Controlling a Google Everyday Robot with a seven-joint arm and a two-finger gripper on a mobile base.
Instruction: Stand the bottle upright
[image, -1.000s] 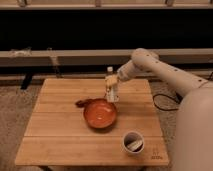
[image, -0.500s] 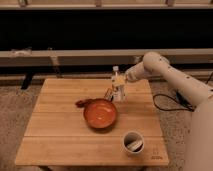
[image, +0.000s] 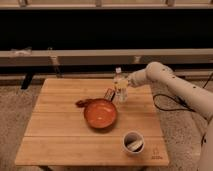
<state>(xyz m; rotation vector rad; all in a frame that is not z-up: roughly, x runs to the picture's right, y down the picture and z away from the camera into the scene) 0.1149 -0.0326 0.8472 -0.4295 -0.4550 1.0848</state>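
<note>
The hand (image: 126, 84) is gripping the bottle (image: 119, 86), holding it upright just behind the orange bowl (image: 100, 114). A white cup (image: 133, 142) is sitting near the front of the desk (image: 55, 135).

Clear white-capped bottle (image: 119, 90), upright, held in end effector (image: 126, 84), behind bowl (image: 100, 114)

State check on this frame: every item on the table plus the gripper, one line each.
bottle: upright, cap on, gripped.
gripper: shut on the bottle, at its right side.
bowl: right way up, nothing seen inside.
cup: upright, something pale inside.
red packet: lying between bowl and bottle.
</note>
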